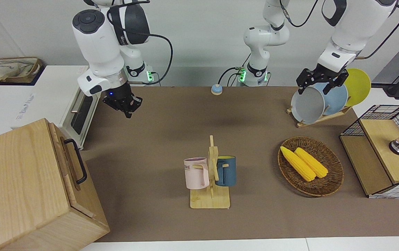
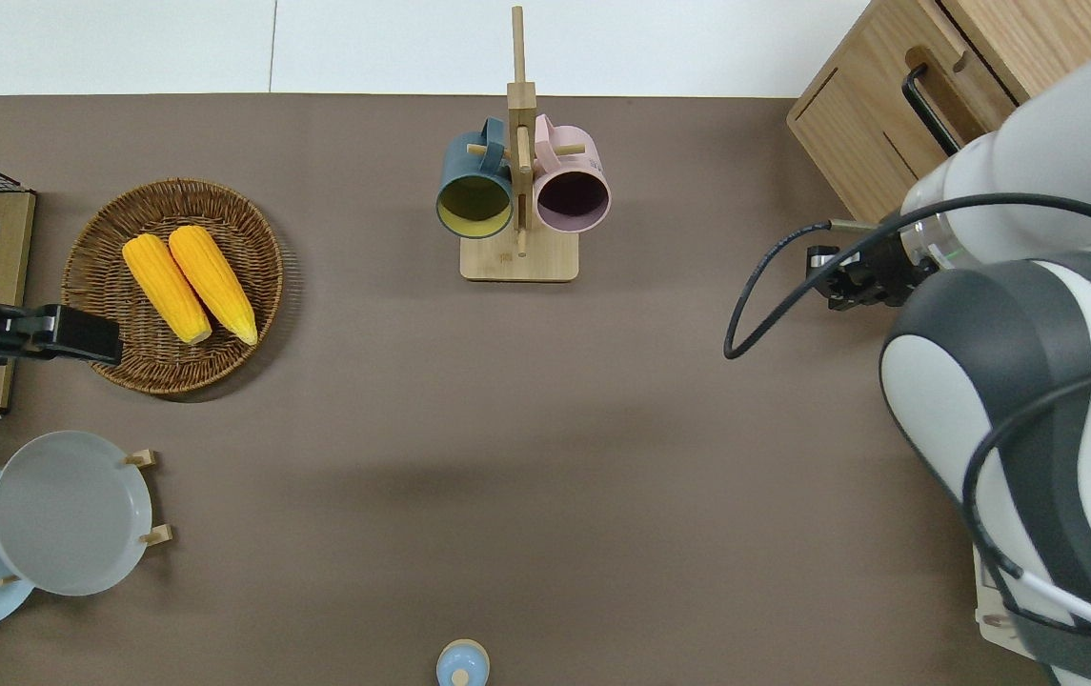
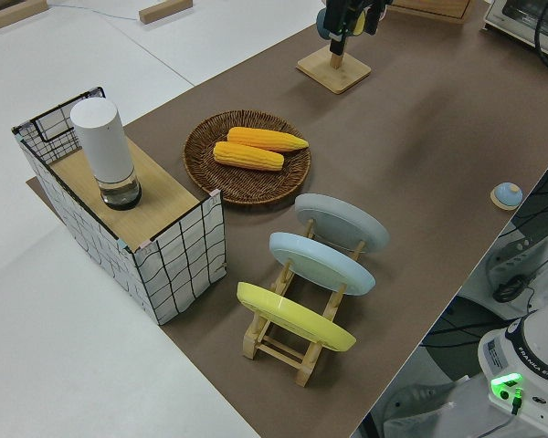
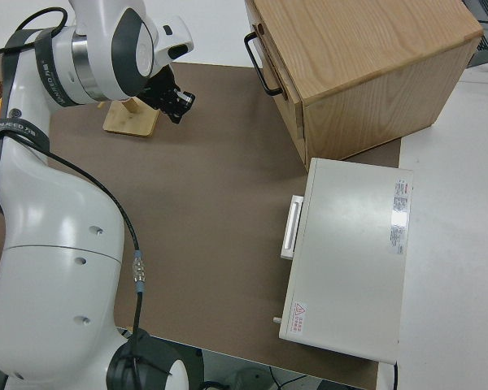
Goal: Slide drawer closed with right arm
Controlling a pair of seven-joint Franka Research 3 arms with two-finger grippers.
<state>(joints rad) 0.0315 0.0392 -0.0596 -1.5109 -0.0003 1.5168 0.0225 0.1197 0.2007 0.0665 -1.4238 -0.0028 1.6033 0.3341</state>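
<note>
The drawer (image 1: 67, 164) sits in the top of the pale wood cabinet (image 1: 18, 188) at the right arm's end of the table. Its front stands out a little from the cabinet face, and its black loop handle (image 1: 76, 161) faces the table's middle. The handle (image 2: 929, 107) also shows in the overhead view, and the drawer (image 4: 278, 65) in the right side view. My right gripper (image 1: 128, 112) hangs open and empty over the brown mat, clear of the drawer. In the overhead view the right gripper (image 2: 826, 281) is over the mat off the cabinet's corner. My left arm is parked, its gripper (image 1: 319, 87) open.
A white toaster oven (image 1: 77, 111) lies beside the cabinet, nearer to the robots. A mug rack (image 1: 211, 174) stands mid-table. A wicker basket (image 1: 328, 184) with two corn cobs, a plate rack (image 1: 321, 103) and a wire-mesh box (image 1: 384, 153) fill the left arm's end. A blue button (image 1: 216, 90) sits near the robots.
</note>
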